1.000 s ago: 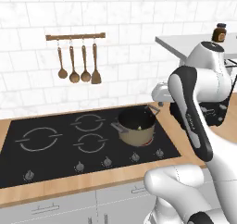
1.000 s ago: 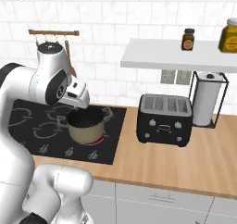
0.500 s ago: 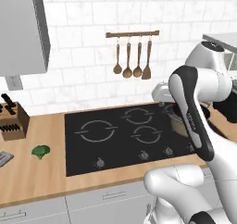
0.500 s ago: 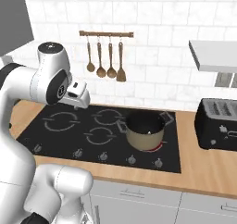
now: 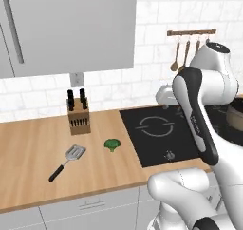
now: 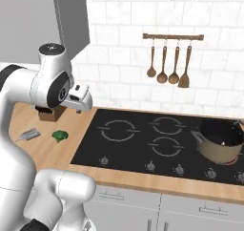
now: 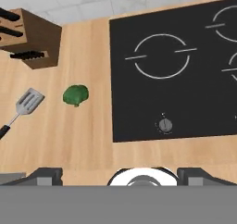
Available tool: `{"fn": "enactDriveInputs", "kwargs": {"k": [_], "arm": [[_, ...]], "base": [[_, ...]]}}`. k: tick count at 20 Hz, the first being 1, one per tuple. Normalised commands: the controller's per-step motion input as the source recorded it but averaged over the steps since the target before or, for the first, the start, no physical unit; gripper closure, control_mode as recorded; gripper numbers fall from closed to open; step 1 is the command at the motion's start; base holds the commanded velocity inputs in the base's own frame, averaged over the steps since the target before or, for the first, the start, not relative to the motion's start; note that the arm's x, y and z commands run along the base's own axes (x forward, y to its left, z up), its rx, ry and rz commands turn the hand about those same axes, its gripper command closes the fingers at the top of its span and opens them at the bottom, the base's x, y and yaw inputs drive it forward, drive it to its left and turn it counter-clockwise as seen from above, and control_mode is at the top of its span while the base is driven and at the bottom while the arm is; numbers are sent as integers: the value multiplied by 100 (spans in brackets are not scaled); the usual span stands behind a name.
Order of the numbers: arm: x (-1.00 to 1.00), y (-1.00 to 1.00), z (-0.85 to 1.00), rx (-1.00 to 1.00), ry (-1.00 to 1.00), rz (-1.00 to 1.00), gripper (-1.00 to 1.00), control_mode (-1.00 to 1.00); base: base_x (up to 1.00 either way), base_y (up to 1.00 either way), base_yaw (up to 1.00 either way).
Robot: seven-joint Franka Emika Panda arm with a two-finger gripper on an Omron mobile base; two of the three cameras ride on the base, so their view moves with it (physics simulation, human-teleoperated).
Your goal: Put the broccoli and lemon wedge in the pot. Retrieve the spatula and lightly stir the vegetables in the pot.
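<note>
The gripper (image 7: 120,174) hangs high with its jaws spread wide and empty; the broccoli (image 7: 76,94) lies on the wooden counter (image 7: 88,140) just beside the spatula (image 7: 23,107), so a careless descent could knock either; the pot (image 6: 220,142) sits well apart on the cooktop (image 6: 157,144).

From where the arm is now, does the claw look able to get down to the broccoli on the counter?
Probably yes. The broccoli lies alone on bare wooden counter, apart from the spatula and the knife block, with nothing above it. The claw hangs open over the counter's front edge, beside the cooktop.
</note>
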Motion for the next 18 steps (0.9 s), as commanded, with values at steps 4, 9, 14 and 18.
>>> {"fn": "enactDriveInputs", "kwargs": {"k": [4,9,14,18], "arm": [[0,0,0,0,0,0,-100,100],[0,31,-19,-13,4,1,-100,-100],[18,1,-80,-8,17,-9,-100,-100],[37,0,-90,-4,19,-18,-100,-100]], "base": [[-21,100,0],[-3,20,1],[0,0,0],[0,0,0]]}}
